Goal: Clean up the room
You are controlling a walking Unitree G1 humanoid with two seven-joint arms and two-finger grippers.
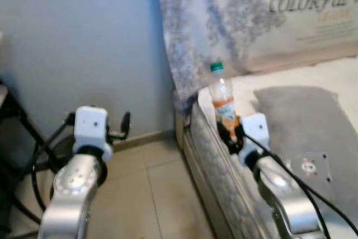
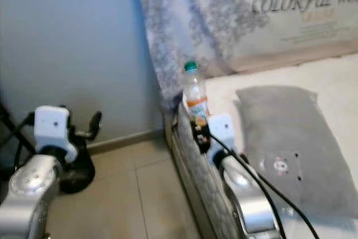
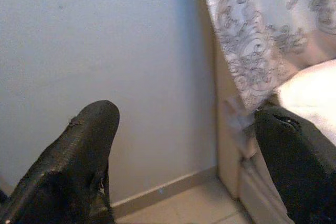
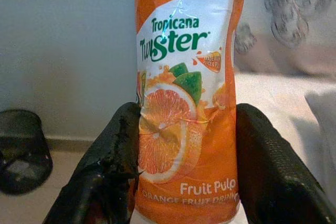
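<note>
An orange drink bottle (image 1: 222, 96) with a green cap and a Tropicana Twister label (image 4: 186, 98) is held upright in the air in front of the bed's edge. My right gripper (image 1: 230, 132) is shut on its lower half, with one black finger (image 4: 113, 150) on each side of the label. Those fingers hide the bottle's base. My left gripper (image 1: 124, 124) is held up over the floor by the blue-grey wall. It is open (image 3: 184, 124) with nothing between its fingers.
A grey pillow (image 1: 302, 116) lies on the bed behind my right arm. A patterned cloth (image 1: 190, 37) hangs at the bed's head beside a printed pillow (image 1: 302, 15). A black object (image 2: 78, 172) sits on the tiled floor by the wall. Black stand legs (image 1: 22, 121) are at far left.
</note>
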